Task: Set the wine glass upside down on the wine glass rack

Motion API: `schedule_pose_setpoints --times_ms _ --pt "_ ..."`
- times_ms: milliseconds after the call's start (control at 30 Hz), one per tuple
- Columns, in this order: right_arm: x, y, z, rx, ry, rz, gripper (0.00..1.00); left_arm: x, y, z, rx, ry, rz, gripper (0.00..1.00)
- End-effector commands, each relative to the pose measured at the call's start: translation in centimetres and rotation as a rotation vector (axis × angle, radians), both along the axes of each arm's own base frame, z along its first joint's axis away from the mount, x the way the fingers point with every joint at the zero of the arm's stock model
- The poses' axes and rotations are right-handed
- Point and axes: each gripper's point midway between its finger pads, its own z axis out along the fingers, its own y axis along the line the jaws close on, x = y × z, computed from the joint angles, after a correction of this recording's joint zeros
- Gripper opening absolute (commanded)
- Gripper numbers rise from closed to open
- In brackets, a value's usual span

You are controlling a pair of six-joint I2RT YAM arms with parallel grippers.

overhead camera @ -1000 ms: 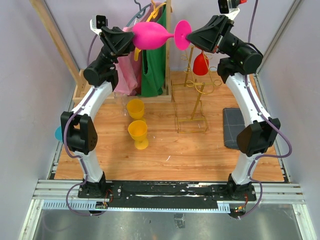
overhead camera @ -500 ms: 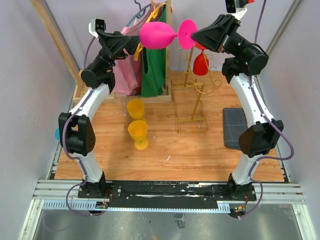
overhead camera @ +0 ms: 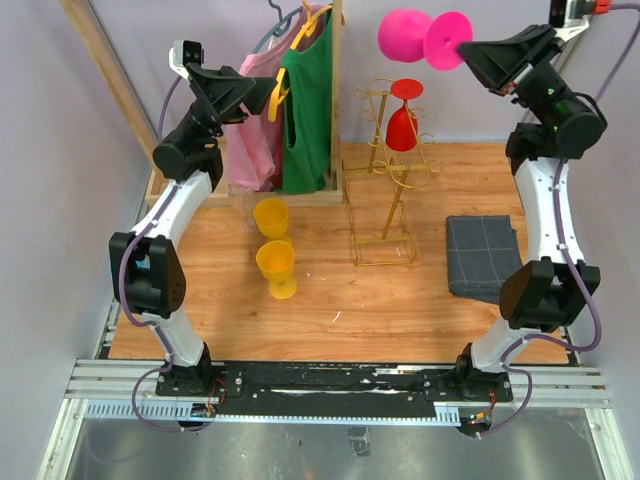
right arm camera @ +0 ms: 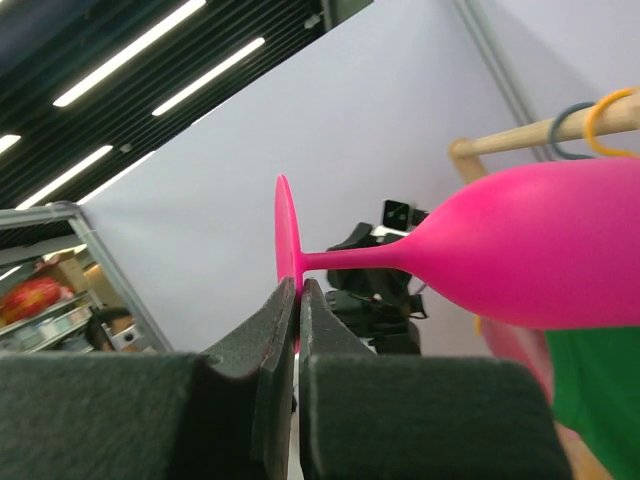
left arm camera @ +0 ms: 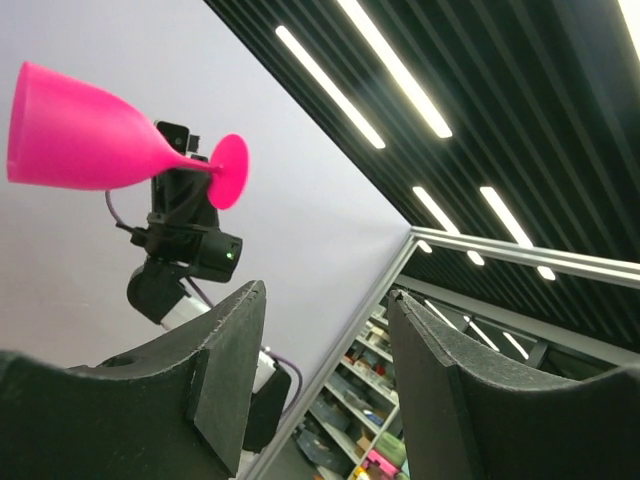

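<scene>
Wine glass (overhead camera: 415,37): lay sideways aloft, foot clamped in right gripper (overhead camera: 471,49); left gripper (left arm camera: 325,300) stood apart, empty. Rack (overhead camera: 392,213) sat at seven o'clock; inverting and hanging were not yet done.

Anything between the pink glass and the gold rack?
Nothing visible in the gap. The pink glass hangs sideways in the right pincer above the rack; a red glass already fills one hook.
</scene>
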Motion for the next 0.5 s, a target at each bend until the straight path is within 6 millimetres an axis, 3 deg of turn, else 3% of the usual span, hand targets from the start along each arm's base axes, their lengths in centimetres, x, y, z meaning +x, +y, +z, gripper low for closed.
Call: schedule_pose_setpoints --times_ms 0,233,467 --pt "1.0 -3.2 -0.1 -0.013 -0.018 -0.141 0.01 -6.4 0.9 0.7 -0.015 -0.299 0.007 0.57" --pt "5.7 -7.7 -2.9 -0.032 0.125 -0.277 0.01 -6.1 0.3 0.4 0.045 -0.293 0.036 0.56" --pt "9.9 -9.6 -7.1 -0.098 0.311 -0.367 0.01 -5.4 -1.0 0.1 0.176 -0.289 0.137 0.56"
